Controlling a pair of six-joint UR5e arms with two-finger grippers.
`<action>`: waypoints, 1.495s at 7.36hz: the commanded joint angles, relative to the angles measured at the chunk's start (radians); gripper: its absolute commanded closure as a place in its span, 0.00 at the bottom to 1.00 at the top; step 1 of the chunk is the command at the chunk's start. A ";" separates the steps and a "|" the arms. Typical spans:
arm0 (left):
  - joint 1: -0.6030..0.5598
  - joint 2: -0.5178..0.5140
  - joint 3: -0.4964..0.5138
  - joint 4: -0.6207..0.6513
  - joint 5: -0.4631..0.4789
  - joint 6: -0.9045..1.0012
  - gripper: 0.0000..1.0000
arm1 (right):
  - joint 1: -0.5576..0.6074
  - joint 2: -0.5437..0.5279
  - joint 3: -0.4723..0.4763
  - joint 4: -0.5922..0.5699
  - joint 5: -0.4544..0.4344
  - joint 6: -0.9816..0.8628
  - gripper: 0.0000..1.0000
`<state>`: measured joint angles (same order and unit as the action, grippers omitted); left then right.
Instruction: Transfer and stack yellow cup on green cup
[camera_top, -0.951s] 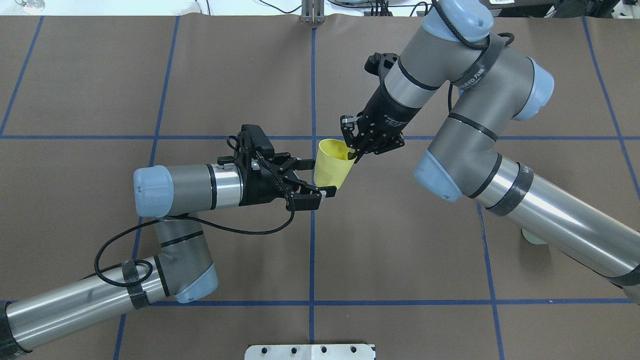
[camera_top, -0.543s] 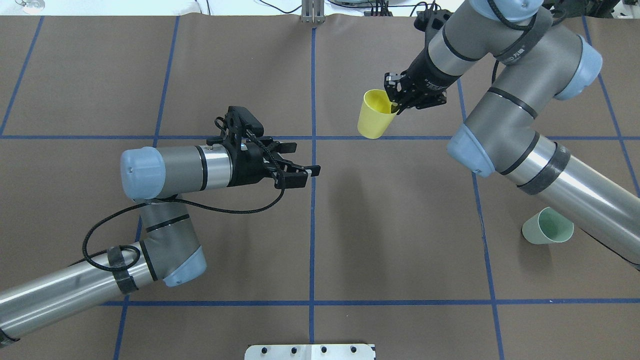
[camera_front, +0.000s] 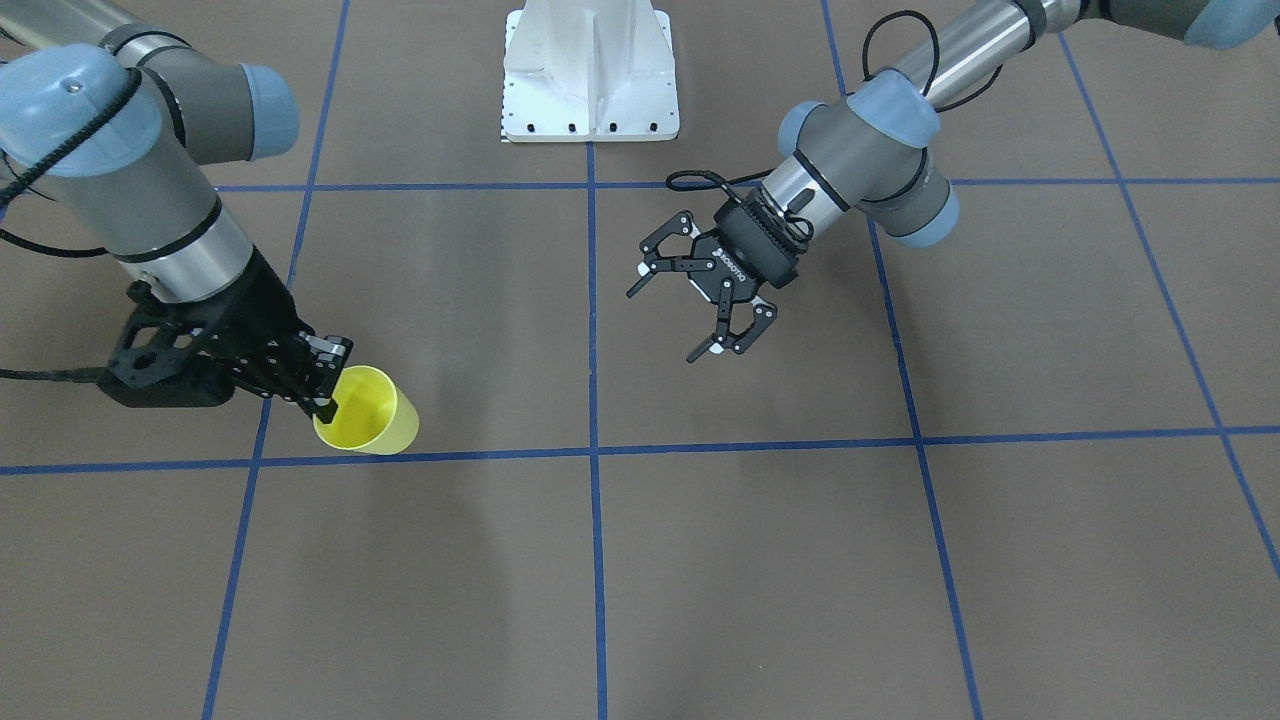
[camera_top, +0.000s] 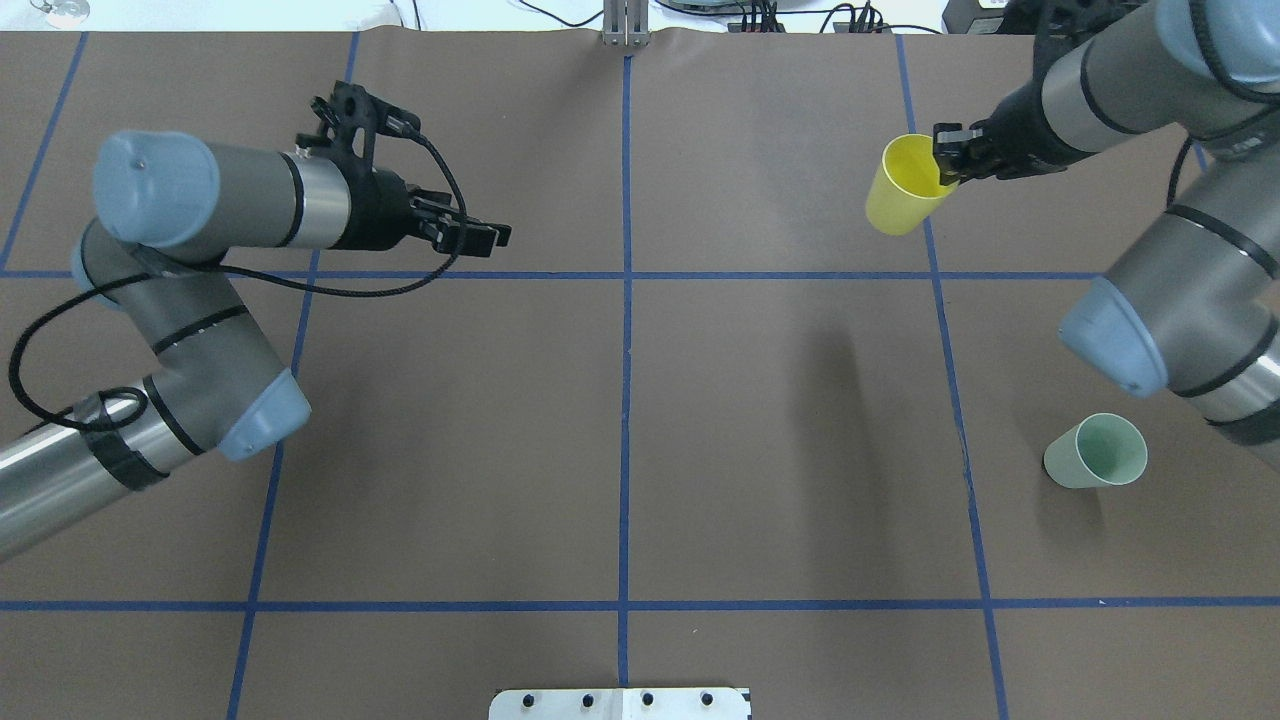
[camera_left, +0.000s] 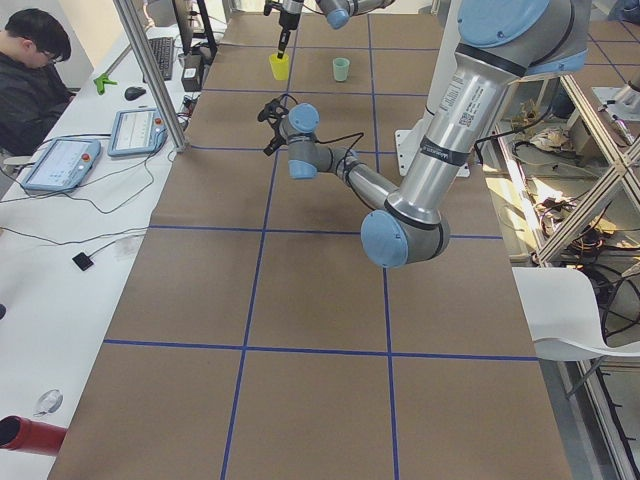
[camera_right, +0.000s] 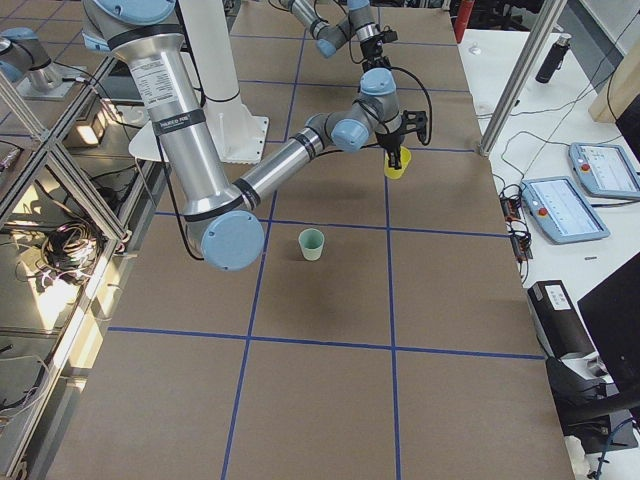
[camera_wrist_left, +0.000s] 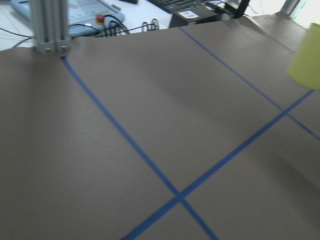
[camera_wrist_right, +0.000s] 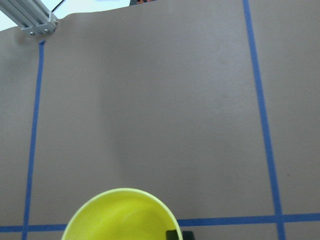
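The yellow cup (camera_top: 903, 190) hangs above the table at the far right, tilted. My right gripper (camera_top: 946, 165) is shut on its rim, one finger inside and one outside; it also shows in the front-facing view (camera_front: 325, 395) with the yellow cup (camera_front: 372, 415). The right wrist view shows the cup's mouth (camera_wrist_right: 120, 215). The green cup (camera_top: 1096, 452) stands upright on the table near the right arm, well nearer than the yellow cup. My left gripper (camera_top: 497, 236) is open and empty over the far left, also seen in the front-facing view (camera_front: 662, 325).
Blue tape lines (camera_top: 625, 400) divide the brown table into squares. The white robot base plate (camera_front: 590, 100) sits at the near middle edge. An aluminium post (camera_top: 625, 25) stands at the far edge. An operator (camera_left: 30, 70) sits at a side desk with tablets.
The left gripper has let go of the yellow cup and drawn back to the far left. The right gripper has carried the cup from the centre to the far right.
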<state>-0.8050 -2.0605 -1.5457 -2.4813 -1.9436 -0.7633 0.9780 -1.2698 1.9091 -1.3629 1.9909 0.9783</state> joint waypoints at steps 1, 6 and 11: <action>-0.117 0.008 -0.001 0.204 -0.075 0.144 0.01 | 0.018 -0.229 0.176 0.004 -0.039 -0.087 1.00; -0.250 0.108 -0.001 0.323 -0.115 0.438 0.01 | 0.018 -0.615 0.329 0.066 0.026 -0.109 1.00; -0.252 0.117 0.029 0.309 -0.112 0.447 0.01 | -0.062 -0.645 0.291 0.107 0.086 -0.109 1.00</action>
<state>-1.0564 -1.9457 -1.5246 -2.1695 -2.0567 -0.3219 0.9385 -1.9205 2.2190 -1.2584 2.0767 0.8697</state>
